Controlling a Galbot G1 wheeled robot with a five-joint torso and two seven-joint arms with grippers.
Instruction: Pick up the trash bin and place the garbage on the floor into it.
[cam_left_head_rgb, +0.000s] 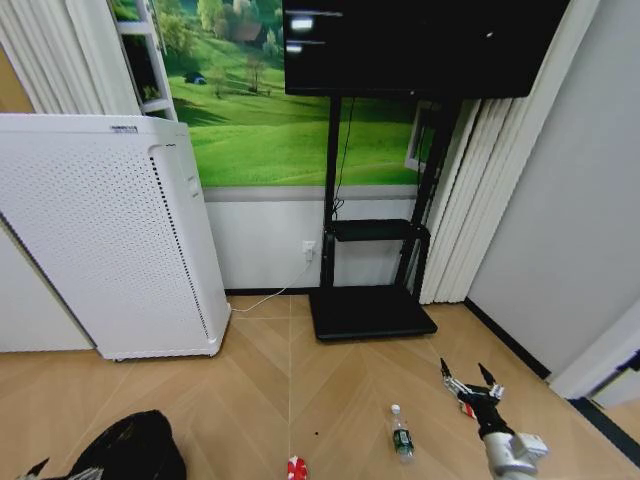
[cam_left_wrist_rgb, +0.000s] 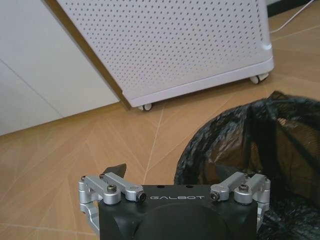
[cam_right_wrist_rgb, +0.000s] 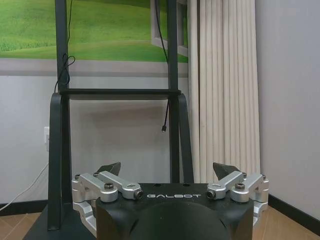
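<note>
Bin (cam_left_head_rgb: 135, 447) sits on the floor (cam_left_head_rgb: 260, 380) lower left, with the left gripper (cam_left_wrist_rgb: 176, 186) spread right at its rim. Right gripper (cam_left_head_rgb: 472, 377) hovers released over the wrapper (cam_left_head_rgb: 466, 408); bottle (cam_left_head_rgb: 401, 434) and can (cam_left_head_rgb: 297, 468) lie nearby.

Head view looks forward and down from high up, wall to floor | left wrist view close and low, facing the white appliance (cam_left_wrist_rgb: 170, 45), shared with head view | right wrist view low and level, facing the TV stand (cam_right_wrist_rgb: 117, 93), also shared.
</note>
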